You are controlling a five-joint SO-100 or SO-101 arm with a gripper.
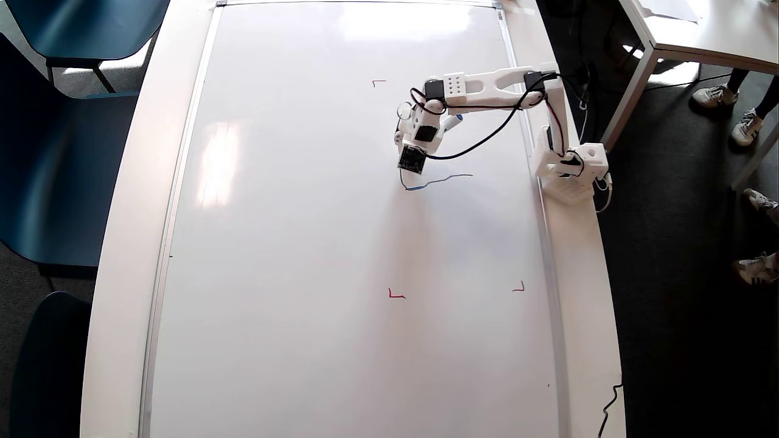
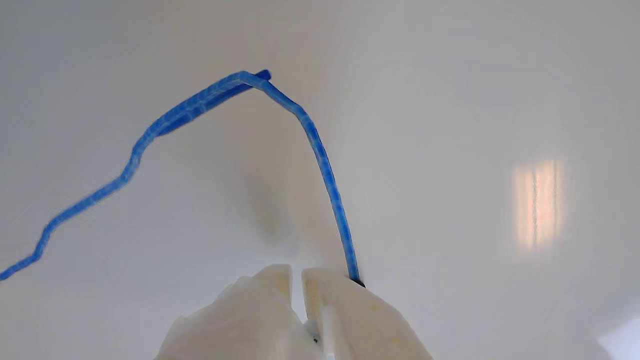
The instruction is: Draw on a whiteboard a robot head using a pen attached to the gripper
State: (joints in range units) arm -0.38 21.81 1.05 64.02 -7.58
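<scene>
Board is shiny, smooth white w/ thin metal frame; gripper looks like matt white plastic.

White table carries whiteboard flat; arm base on right rim

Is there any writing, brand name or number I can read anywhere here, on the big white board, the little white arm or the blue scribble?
None: no word, brand or number is readable in either view.
Glossy white whiteboard: only small red corner marks, angles rather than letters.
Wobbly blue pen line: an unfinished stroke, no writing.
White plastic gripper: no label visible.
Small black square module on the arm: any print is too small to read.
</scene>
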